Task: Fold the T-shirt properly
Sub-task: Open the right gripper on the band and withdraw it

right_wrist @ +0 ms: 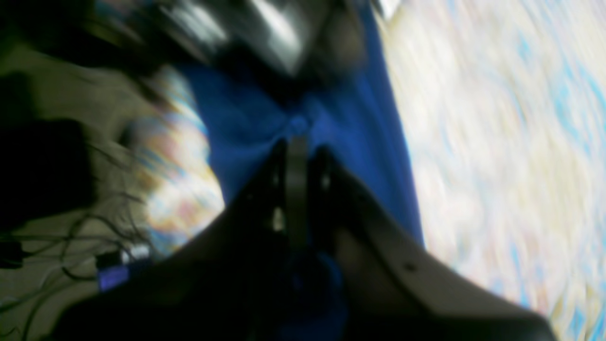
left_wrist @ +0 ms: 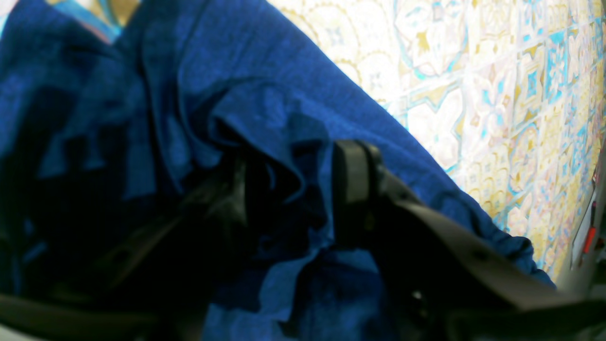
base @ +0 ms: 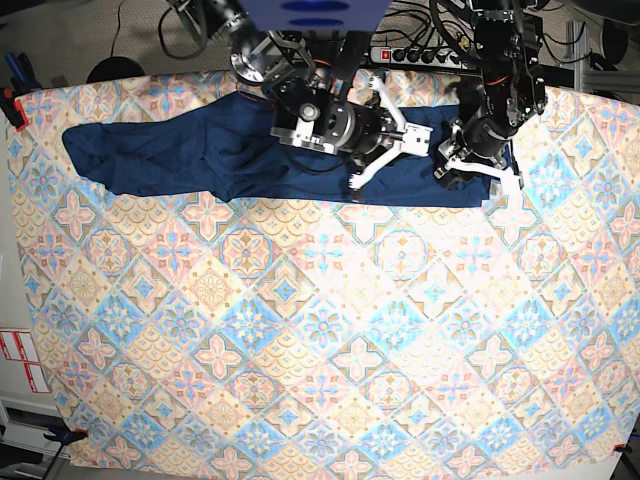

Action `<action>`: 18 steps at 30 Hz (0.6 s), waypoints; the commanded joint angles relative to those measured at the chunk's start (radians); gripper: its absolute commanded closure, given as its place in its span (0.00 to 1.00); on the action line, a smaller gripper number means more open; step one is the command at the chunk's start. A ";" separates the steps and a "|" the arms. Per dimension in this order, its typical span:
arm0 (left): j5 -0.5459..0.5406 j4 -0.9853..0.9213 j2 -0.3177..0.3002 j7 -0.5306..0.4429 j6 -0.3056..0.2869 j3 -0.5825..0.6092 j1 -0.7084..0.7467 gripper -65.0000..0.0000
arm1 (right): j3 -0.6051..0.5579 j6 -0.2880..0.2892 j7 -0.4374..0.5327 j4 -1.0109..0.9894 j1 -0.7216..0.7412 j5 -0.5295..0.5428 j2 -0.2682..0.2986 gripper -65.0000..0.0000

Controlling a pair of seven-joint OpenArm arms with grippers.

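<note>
The dark navy T-shirt (base: 190, 150) lies stretched in a long band across the far part of the table. My right gripper (base: 395, 145) hovers over its middle-right. In the blurred right wrist view that gripper (right_wrist: 297, 142) is shut, pinching a puckered fold of the T-shirt (right_wrist: 246, 118). My left gripper (base: 470, 170) is at the garment's right end. In the left wrist view bunched folds of the T-shirt (left_wrist: 265, 80) fill the gap between its fingers (left_wrist: 352, 184), and the left gripper (left_wrist: 293, 180) is part open around the cloth.
A pastel tile-patterned tablecloth (base: 300, 330) covers the whole table. A power strip (base: 420, 55) and cables lie behind the far edge. A red clamp (base: 12, 105) holds the cloth's far left corner. Cables (right_wrist: 71, 237) show on the floor beside the table.
</note>
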 commanded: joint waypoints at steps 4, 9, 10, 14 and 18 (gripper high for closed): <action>-0.011 0.016 -0.005 -0.011 -0.008 -0.002 0.002 0.65 | 0.023 -0.008 0.016 -0.031 0.069 0.006 -0.011 0.99; -0.011 0.016 -0.005 -0.011 -0.008 -0.002 0.004 0.65 | 0.060 -0.008 0.016 -0.036 0.095 0.009 -0.012 0.99; -0.011 0.016 -0.005 -0.011 -0.008 -0.002 0.005 0.65 | 0.060 -0.008 0.016 -0.037 0.100 0.009 -0.012 0.99; -0.011 0.016 -0.002 -0.011 -0.008 -0.002 0.005 0.65 | 0.050 -0.008 0.016 -0.041 0.095 0.008 -0.014 0.99; -0.011 0.016 -0.002 -0.011 -0.008 -0.002 0.002 0.65 | 0.013 -0.008 0.013 -0.085 0.095 0.005 -0.022 0.91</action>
